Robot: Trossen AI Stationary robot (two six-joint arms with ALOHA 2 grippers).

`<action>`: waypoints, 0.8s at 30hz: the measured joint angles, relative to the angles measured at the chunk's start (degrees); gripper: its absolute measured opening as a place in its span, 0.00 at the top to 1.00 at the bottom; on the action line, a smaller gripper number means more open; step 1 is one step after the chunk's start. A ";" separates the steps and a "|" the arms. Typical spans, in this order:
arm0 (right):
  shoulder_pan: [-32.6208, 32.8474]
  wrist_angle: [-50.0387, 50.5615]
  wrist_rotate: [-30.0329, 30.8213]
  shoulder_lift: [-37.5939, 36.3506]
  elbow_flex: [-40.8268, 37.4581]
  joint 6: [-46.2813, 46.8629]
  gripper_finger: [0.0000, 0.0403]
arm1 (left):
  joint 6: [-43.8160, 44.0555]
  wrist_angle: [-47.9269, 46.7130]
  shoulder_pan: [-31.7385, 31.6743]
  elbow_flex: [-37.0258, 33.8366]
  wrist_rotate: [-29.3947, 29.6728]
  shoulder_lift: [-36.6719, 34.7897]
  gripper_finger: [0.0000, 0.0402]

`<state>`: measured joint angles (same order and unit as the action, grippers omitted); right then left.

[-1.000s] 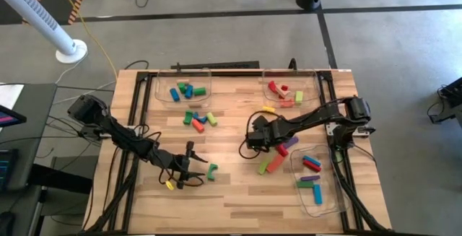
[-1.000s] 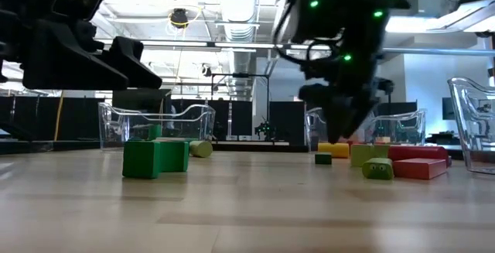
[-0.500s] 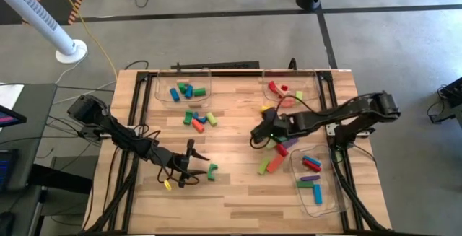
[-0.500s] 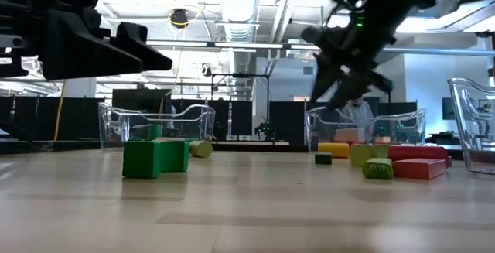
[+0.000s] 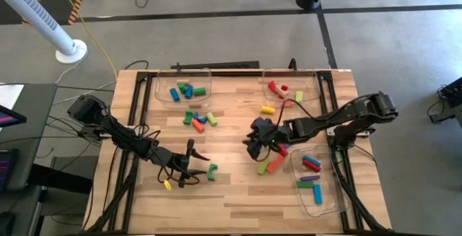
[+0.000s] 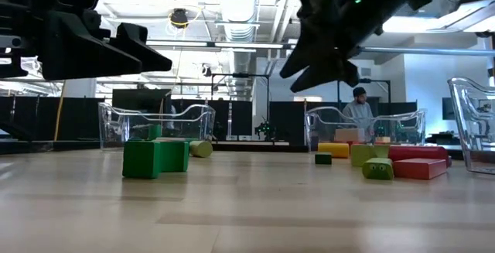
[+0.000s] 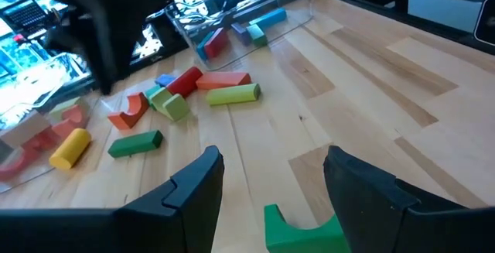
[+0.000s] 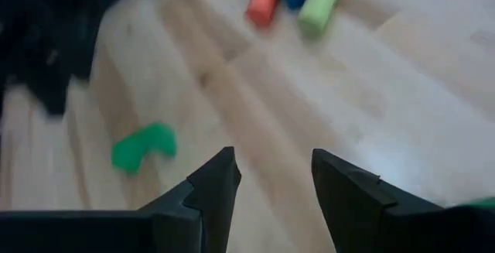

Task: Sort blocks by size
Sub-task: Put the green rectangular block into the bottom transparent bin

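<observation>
Blocks lie scattered on the wooden table: a cluster at centre, a yellow cylinder, and red and green bars at the right. A green arch block rests flat on the table near the left front. My left gripper hovers open just above and behind the arch, its fingers to either side and not touching. My right gripper is open and raised at mid-table, slanting down toward the left, with nothing between its fingers.
Clear trays with blocks stand at the far left, far right and near right. A small yellow tag hangs on the left arm's cable. A person shows in the room behind. Bare wood lies along the near edge.
My right gripper has risen from close over the table beside the red and green bars. It has tipped from pointing steeply down to slanting toward the table's left. It carries nothing. The blocks have stayed where they were.
</observation>
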<state>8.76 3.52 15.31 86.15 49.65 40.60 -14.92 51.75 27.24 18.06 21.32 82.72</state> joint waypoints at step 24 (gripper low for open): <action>1.09 6.92 11.56 1.47 0.02 21.96 0.52 | 1.05 0.26 0.00 -0.02 0.00 0.00 0.47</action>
<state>9.84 10.44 26.87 87.62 49.67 62.56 -13.87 52.01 27.24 18.04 21.32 82.72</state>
